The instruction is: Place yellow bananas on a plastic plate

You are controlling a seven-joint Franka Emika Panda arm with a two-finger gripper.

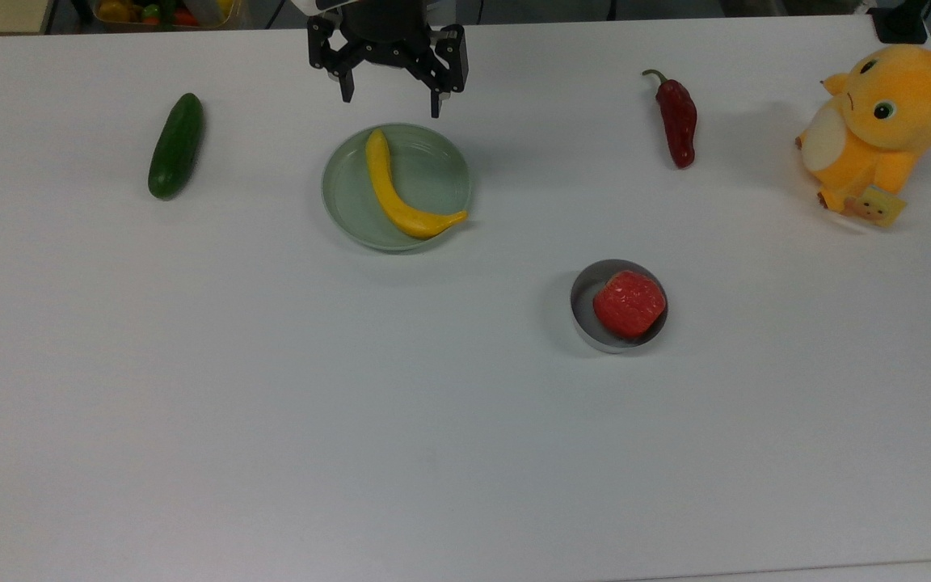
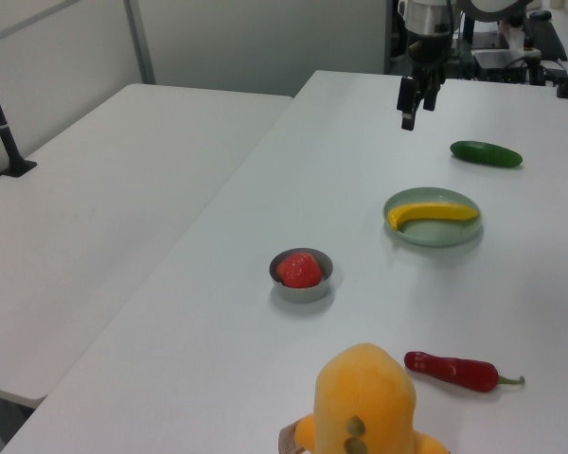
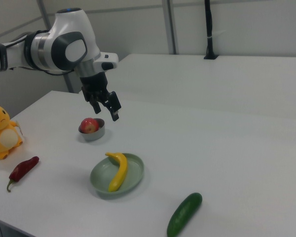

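The yellow banana (image 1: 398, 192) lies inside the pale mint-green plastic plate (image 1: 347, 202), its curved body crossing the dish from the rim nearest the table's far edge in the top view down toward the top view's right, where its tip rests on or just over the raised rim. The gripper (image 1: 392, 95) hangs in the air above the strip of table between the plate and that far edge, its two black fingers spread wide and holding nothing; the right view shows it raised well clear of the plate (image 3: 133, 178) and banana (image 3: 118, 170), and the left view places the gripper (image 2: 412, 104) high and beyond the dish. Judging from this, the placing itself looks done and the step in hand is the retreat: the banana has been let go and sits apart from the fingers. What the next move seems to call for is little more than carrying the arm up and away without dipping back toward the rim, since a brush there could roll the glossy fruit off its shallow seat. Elsewhere on the white table (image 1: 271, 420), a dark green cucumber (image 1: 176, 146) lies toward the top view's left edge, a red chilli pepper (image 1: 678, 121) and an orange plush toy (image 1: 878, 129) sit toward the top view's right edge, and a small grey metal bowl (image 1: 583, 323) holding a red apple (image 1: 629, 304) stands nearer the middle, all well apart from the plate.
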